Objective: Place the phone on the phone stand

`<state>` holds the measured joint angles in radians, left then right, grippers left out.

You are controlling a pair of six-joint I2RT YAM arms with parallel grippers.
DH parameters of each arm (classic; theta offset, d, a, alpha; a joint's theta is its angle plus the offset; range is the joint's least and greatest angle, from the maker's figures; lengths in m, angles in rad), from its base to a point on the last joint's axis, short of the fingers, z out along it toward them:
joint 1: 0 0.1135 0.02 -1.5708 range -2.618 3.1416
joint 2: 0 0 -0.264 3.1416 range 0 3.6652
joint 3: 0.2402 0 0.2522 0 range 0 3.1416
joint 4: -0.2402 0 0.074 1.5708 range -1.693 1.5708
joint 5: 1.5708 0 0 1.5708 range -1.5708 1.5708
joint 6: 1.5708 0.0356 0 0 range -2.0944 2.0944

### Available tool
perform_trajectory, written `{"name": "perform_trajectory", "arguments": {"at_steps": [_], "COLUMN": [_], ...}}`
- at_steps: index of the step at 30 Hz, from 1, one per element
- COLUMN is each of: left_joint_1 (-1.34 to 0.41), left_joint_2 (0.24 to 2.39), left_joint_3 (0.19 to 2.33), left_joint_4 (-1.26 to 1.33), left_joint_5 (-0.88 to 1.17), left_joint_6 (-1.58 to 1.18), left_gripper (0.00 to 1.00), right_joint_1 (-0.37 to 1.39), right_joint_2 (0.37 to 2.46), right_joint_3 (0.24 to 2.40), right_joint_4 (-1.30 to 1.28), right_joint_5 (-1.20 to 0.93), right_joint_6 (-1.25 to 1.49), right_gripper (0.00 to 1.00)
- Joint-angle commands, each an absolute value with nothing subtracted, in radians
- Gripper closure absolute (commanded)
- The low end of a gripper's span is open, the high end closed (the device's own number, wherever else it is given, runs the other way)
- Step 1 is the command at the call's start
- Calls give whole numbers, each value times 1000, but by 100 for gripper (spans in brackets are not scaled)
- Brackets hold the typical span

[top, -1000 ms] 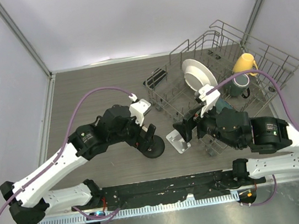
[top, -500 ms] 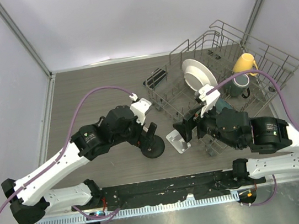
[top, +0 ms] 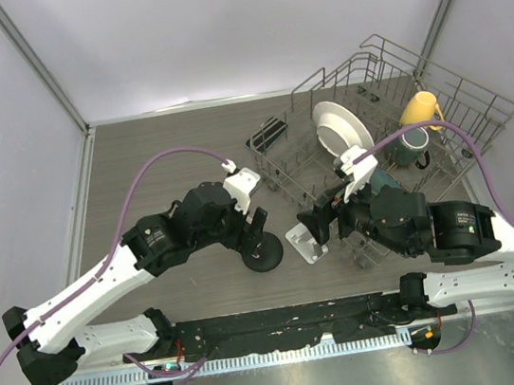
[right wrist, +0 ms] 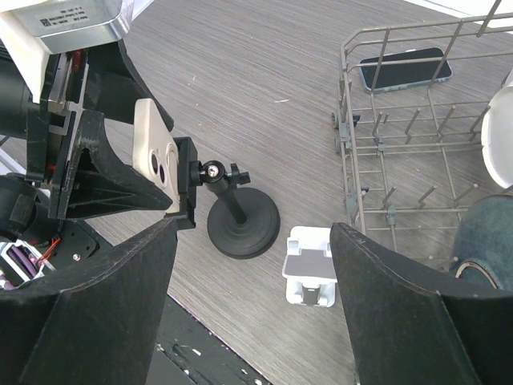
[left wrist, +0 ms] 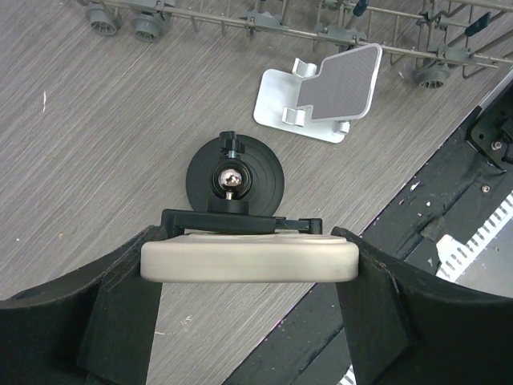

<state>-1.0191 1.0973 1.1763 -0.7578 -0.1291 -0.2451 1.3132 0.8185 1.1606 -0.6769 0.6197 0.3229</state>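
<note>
My left gripper point(top: 250, 227) point(left wrist: 248, 273) is shut on a beige phone point(left wrist: 248, 261), gripping it by its two long sides. The phone also shows in the right wrist view point(right wrist: 152, 160), with its camera lenses facing the clamp. It is held on edge against the clamp point(left wrist: 240, 222) of the black phone stand point(top: 264, 254), which has a round base point(left wrist: 235, 178) point(right wrist: 243, 222). I cannot tell whether the phone sits inside the clamp arms. My right gripper point(top: 324, 224) point(right wrist: 252, 305) is open and empty, hovering over a small silver stand point(right wrist: 309, 276).
The silver stand point(top: 305, 241) point(left wrist: 325, 92) sits right of the black stand. A wire dish rack point(top: 387, 97) fills the right back, holding a white plate point(top: 342, 128) and a yellow mug point(top: 418, 109). A second dark phone point(top: 267, 134) point(right wrist: 401, 68) lies behind the rack's left corner.
My left gripper has closed on the phone. The right arm has not moved.
</note>
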Motion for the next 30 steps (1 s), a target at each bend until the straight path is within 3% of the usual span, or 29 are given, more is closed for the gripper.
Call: {"name": "perform_trajectory", "arguments": {"at_steps": [1, 3, 4, 7, 12, 20, 30], "left_joint_1": [-1020, -1020, -1019, -1019, -1019, -971, -750], "left_joint_2": [1066, 1063, 1065, 1074, 1080, 1115, 1227], "left_joint_3": [1198, 1201, 1204, 1216, 1239, 1330, 1442], "left_joint_4": [-703, -710, -715, -733, -762, -805, -608], "left_joint_5": [-118, -112, -113, -136, -238, -572, -610], "left_joint_6": [-192, -170, -164, -155, -184, -322, -350], "left_gripper": [56, 70, 89, 100, 100, 100, 100], "right_joint_1": [1312, 1312, 1312, 1312, 1312, 1312, 1312], "right_joint_2": [815, 815, 818, 827, 836, 825, 805], "right_joint_3": [1157, 1152, 1151, 1144, 1141, 1131, 1111], "right_joint_4": [-635, -632, -630, -630, -629, -620, -618], "right_joint_5": [632, 632, 629, 629, 621, 624, 621], "right_joint_6": [322, 319, 318, 313, 313, 313, 325], "right_gripper": [18, 18, 18, 18, 18, 18, 18]}}
